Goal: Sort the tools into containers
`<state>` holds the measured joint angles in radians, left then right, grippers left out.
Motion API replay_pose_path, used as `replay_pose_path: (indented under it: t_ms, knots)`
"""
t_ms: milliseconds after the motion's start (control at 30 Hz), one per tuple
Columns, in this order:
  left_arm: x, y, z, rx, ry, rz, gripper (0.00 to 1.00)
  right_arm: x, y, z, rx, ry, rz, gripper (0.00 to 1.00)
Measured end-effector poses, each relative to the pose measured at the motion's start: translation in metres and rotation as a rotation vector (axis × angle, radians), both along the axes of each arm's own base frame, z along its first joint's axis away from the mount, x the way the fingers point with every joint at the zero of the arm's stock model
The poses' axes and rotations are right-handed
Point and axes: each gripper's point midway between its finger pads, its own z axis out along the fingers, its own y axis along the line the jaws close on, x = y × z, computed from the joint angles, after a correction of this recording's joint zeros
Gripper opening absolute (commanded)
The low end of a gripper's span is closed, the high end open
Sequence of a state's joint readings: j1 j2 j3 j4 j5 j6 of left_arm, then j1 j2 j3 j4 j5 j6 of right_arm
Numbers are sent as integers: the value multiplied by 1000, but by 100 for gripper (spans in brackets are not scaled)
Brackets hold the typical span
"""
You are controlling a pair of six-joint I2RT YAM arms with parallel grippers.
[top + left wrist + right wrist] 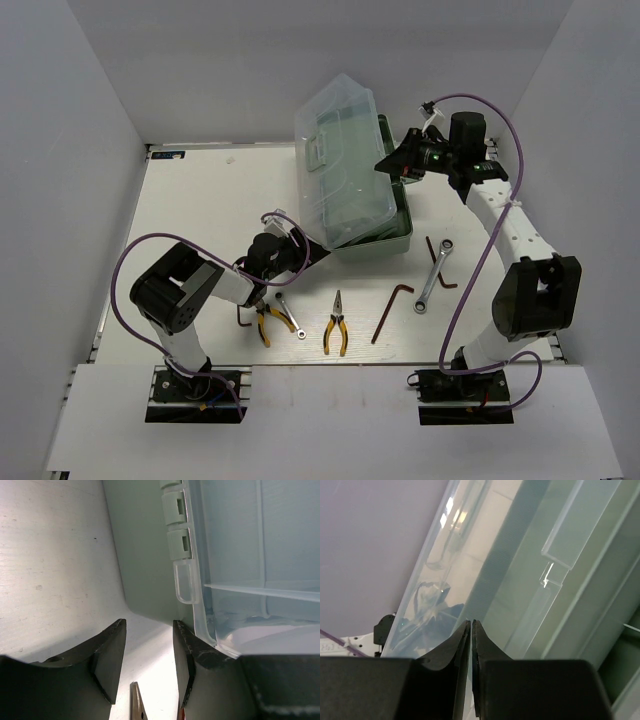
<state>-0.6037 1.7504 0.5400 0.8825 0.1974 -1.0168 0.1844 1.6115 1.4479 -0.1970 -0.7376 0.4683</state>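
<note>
Lying just in front of the spread, empty left gripper: yellow-handled pliers, nose toward the toolbox. Right gripper, jaws nearly together at the clear lid; pinch cannot be told.

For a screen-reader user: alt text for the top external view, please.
A green toolbox with a raised clear lid, the left gripper at its near-left corner and the right gripper at its far-right side. Pliers, wrenches and hex keys lie on the table in front.
</note>
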Motion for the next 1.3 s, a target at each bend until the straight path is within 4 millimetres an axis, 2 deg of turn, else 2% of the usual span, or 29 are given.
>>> replay_pose_path:
  t_ms: [200,433,800,1133,1233,1300]
  knots:
    - [0,0,0,1,-1,-1,53,1,-6,-3,-43,-18,-26,14]
    - [0,-1,1,2,-1,-5,53,5,-12,-8,-89,-35,-56,22]
    - [1,-2,1,3,-3,-10,53,17,-31,-26,-218,-59,-148,22]
    - [1,-4,4,-4,-7,-18,53,18,-40,-26,-334,-132,-190,22]
    - [1,-4,5,-6,-9,-20,52,19,-42,-28,-368,-149,-200,31]
    - [1,-4,5,-7,-10,-21,52,21,-44,-29,-387,-160,-206,43]
